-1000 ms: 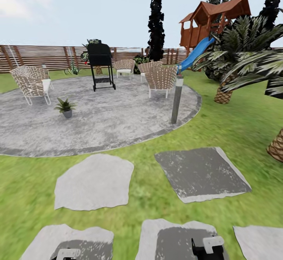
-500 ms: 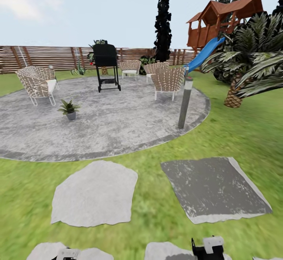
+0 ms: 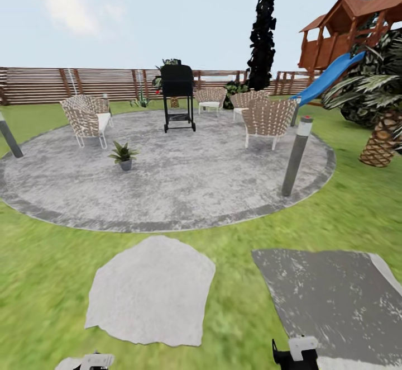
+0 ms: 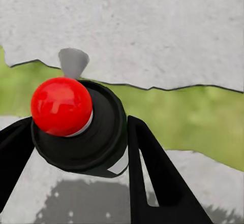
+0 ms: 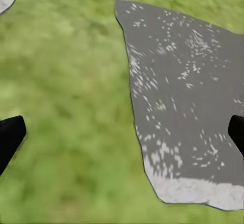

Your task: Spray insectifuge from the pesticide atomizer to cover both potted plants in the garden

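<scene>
- 2 black fingers of the left gripper (image 4: 76, 148) close on either side of the pesticide atomizer (image 4: 81, 127), a round black bottle seen from its top, with a glossy red ball cap and a small grey cone-shaped nozzle; it sits at centre left of the left wrist view, above pale rough stone and a strip of blurred green grass. No label or writing on it can be read.
- 2 black fingertips of the right gripper (image 5: 122, 132) sit at opposite edges of the right wrist view, spread wide with nothing between them, over grass and a dark grey speckled flat paving slab (image 5: 188, 107).
- 1 small potted plant (image 3: 123, 155), a rosette of pointed green leaves in a grey pot, stands on the round mottled grey stone patio (image 3: 184, 180), left of centre in the head view.
- 4 woven wicker chairs with white frames, such as the nearest one (image 3: 269, 120), ring the patio around a black boxy grill on legs (image 3: 178, 96).
- 1 grey cylindrical bollard lamp (image 3: 295, 156) stands at the patio's right edge.
- 1 brown slatted wooden fence (image 3: 67, 85) crosses the background; a red-brown wooden playhouse (image 3: 352, 29) with a blue slide (image 3: 326, 79) fills the upper right, beside a scaly-trunked palm (image 3: 382, 141).
- 1 pale irregular stepping stone (image 3: 151, 289) lies in the grass at lower centre.
</scene>
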Robot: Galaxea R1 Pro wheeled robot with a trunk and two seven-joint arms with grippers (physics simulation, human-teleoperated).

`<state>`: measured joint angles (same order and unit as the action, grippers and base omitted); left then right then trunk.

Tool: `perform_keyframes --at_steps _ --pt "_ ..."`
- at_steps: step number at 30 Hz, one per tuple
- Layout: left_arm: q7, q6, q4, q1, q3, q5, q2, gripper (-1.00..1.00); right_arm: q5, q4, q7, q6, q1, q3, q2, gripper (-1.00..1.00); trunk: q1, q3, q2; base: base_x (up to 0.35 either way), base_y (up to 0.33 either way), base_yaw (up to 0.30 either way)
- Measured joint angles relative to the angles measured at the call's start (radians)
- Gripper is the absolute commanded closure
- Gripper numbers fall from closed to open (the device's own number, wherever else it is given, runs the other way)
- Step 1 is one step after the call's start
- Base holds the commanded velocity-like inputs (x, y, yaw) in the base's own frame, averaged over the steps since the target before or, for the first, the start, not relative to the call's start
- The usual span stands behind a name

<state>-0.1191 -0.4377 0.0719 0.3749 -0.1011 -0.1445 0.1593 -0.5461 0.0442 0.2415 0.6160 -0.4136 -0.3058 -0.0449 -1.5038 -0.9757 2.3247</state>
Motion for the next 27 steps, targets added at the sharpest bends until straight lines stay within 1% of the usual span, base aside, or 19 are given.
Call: perform_keyframes --at_steps 5,7,27 --pt "0.0 -0.001 0.0 0.0 0.0 0.0 0.0 1.0 0.0 0.0 0.0 0.0 0.0 0.0 0.0 -1.0 0.0 0.0 0.0 0.338 0.0 0.238" --pt "0.0 -0.001 0.0 0.0 0.0 0.0 0.0 1.0 0.0 0.0 0.0 0.0 0.0 0.0 0.0 -1.0 0.0 0.0 0.0 0.338 0.0 0.115" --pt "0.0 -0.001 0.0 0.0 0.0 0.0 -0.001 1.0 0.0 0.0 -0.002 0.0 0.0 0.0 0.0 -1.0 0.0 0.0 0.0 0.338 0.0 0.005"
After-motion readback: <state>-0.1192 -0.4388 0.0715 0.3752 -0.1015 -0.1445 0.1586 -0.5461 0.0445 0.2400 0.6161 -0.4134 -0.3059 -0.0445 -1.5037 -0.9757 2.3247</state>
